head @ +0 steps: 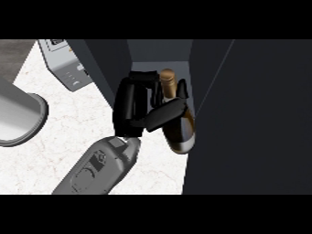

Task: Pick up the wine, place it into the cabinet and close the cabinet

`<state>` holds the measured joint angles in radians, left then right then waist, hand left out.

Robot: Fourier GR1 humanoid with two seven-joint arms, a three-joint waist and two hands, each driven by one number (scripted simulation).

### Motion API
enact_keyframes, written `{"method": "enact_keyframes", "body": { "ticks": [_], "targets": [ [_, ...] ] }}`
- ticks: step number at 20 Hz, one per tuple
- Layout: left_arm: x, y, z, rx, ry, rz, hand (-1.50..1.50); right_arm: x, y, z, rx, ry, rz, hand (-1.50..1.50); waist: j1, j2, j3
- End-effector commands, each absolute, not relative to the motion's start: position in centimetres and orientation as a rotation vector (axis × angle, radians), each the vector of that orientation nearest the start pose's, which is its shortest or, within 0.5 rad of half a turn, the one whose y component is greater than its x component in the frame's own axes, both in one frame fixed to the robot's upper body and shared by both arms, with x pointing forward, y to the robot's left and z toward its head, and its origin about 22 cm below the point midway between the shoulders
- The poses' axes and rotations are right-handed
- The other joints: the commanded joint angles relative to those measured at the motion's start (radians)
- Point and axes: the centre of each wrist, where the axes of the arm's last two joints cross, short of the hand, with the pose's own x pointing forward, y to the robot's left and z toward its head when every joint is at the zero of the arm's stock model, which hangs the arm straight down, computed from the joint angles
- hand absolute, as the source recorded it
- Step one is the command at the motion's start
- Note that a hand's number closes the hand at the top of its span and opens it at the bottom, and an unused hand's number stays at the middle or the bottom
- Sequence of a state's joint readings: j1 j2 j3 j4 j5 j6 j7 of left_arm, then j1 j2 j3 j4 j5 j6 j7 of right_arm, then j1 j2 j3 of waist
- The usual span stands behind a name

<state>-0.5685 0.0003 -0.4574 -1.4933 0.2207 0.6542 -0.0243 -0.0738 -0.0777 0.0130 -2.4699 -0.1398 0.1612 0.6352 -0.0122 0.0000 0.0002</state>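
One wine bottle (180,137) — neck toward the view's top — left hand's (130,107) fingers (142,77) curled round it

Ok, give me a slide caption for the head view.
The robot hand curled round a wine bottle at the dark cabinet opening.

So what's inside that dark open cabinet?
A dark wine bottle with a gold neck, in the opening, gripped by the black left hand, which covers its middle. Deeper in is shadow.
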Motion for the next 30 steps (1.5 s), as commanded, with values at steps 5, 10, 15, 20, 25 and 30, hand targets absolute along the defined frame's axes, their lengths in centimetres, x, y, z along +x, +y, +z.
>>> {"method": "enact_keyframes", "body": {
  "ticks": [5,10,15,20,25,30],
  "targets": [
    [30.0,6.9,7.5,-0.181,-1.886,0.109,1.50,12.3,-22.1,21.3,0.221,-1.931,0.299,-1.50,0.004,-0.001,-0.001],
    [30.9,6.4,6.2,-0.075,-1.895,0.039,1.50,13.1,-23.1,20.8,0.224,-1.937,0.273,-1.50,0.001,-0.001,0.000],
    [31.1,7.0,4.5,-0.039,-1.910,0.028,1.50,12.4,-23.0,21.1,0.218,-1.922,0.285,-1.50,0.002,-0.001,0.000],
    [32.8,7.2,4.6,-0.018,-1.921,0.060,1.50,13.3,-22.8,20.2,0.231,-1.923,0.295,-1.50,0.002,0.000,0.000],
    [33.5,8.2,3.7,0.010,-1.927,0.087,1.50,12.9,-22.8,20.9,0.218,-1.932,0.288,-1.50,0.003,-0.001,0.000],
    [35.0,9.8,4.6,0.008,-1.904,0.116,1.50,14.1,-23.8,20.6,0.217,-1.934,0.263,-1.50,0.006,-0.001,0.000]
  ]
}}
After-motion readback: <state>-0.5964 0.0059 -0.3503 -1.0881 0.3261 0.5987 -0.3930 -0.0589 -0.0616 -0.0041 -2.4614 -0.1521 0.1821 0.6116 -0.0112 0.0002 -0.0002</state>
